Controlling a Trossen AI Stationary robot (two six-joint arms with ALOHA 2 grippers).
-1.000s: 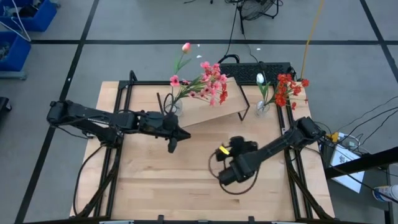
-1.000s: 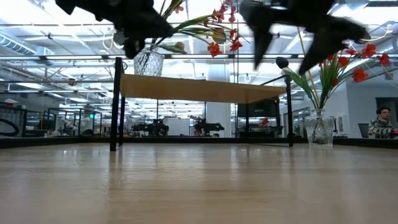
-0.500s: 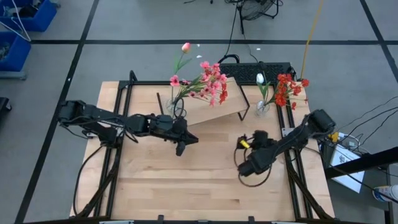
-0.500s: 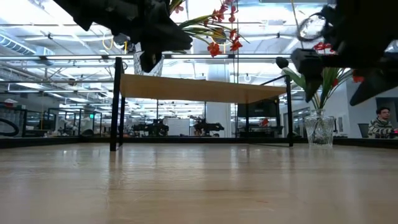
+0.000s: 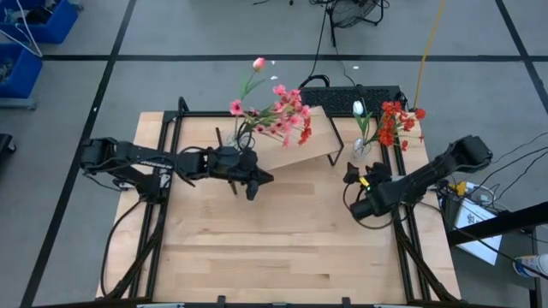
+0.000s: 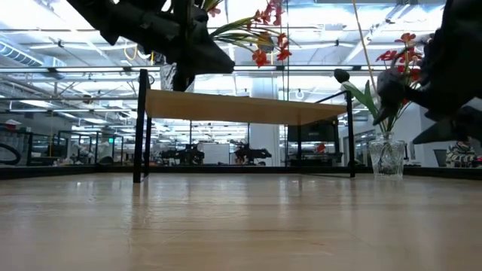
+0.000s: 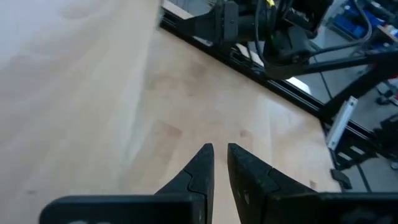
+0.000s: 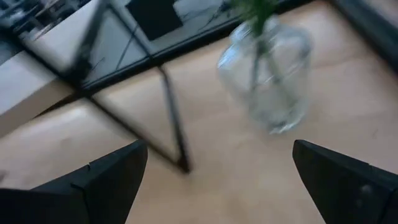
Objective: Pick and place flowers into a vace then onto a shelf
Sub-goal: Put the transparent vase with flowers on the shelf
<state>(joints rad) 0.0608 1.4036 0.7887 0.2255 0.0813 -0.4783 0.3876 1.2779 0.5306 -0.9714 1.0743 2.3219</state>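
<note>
High view showed two glass vases on the table (image 5: pixel 257 248), each already carrying flowers. One vase (image 5: pixel 239 145) stood at the left end of the shelf (image 5: pixel 300 147) with the pink and red flowers (image 5: pixel 287 118) leaning out over the board; in the low view its base appeared level with the board, though whether it rested on the board or just beside it could not be settled. The second vase (image 5: pixel 361 149) stood on the table just off the shelf's right end, holding the white tulip bud (image 5: pixel 358 108) and a red spray (image 5: pixel 396 122).

The right end effector (image 5: pixel 353 176) hovered near that second vase with its fingers spread wide and nothing between them. In the right wrist view the vase (image 8: pixel 267 78) lay ahead of the fingers, upright, with its green stems rising out of the neck, and one black shelf leg (image 8: pixel 174 118) stood beside it. The right arm was clearly the nearer one, so picking up this vase would likely fall to it, with the fingers passing either side of the glass body.

The left end effector (image 5: pixel 252 187) hung above the table beside the first vase, fingers nearly together and empty, as the left wrist view confirmed.
</note>
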